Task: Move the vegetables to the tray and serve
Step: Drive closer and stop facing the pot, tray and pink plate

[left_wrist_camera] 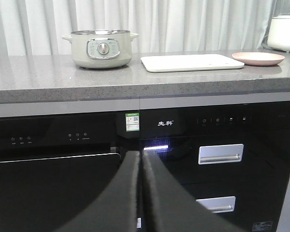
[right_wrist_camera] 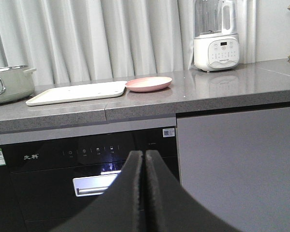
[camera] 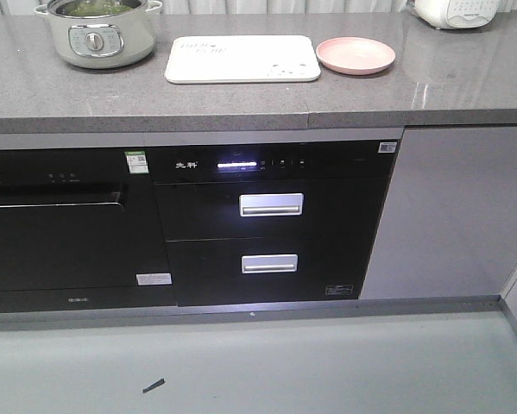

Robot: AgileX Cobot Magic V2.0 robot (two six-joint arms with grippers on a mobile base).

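Both my grippers are a little higher than the top of the counter (camera: 465, 82). My left gripper (left_wrist_camera: 140, 159) has its fingers pressed together with nothing in them. My right gripper (right_wrist_camera: 145, 157) is just the same, squeezed tight and holding nothing.

The vegetables (camera: 94, 7) are in the pale green pot (camera: 96, 34) at the left end of the counter. I can only see a bit of green at the top. The tray (camera: 241, 59) lies flat just to the right of the pot, with nothing on it. A pink plate (camera: 356, 55) sits beside the tray.

I think the job is only starting. To do it well, I should lift my left gripper up above the pot, spread its fingers wide, and come straight down into it. I should pinch the leaves gently, because they look soft. Then it is a short trip to the tray, not the pink plate.

The counter is grey stone, smooth and a bit shiny. A white blender (right_wrist_camera: 216, 36) stands at the far right. White curtains (right_wrist_camera: 111, 38) hang behind. The floor (camera: 327, 371) is pale grey.
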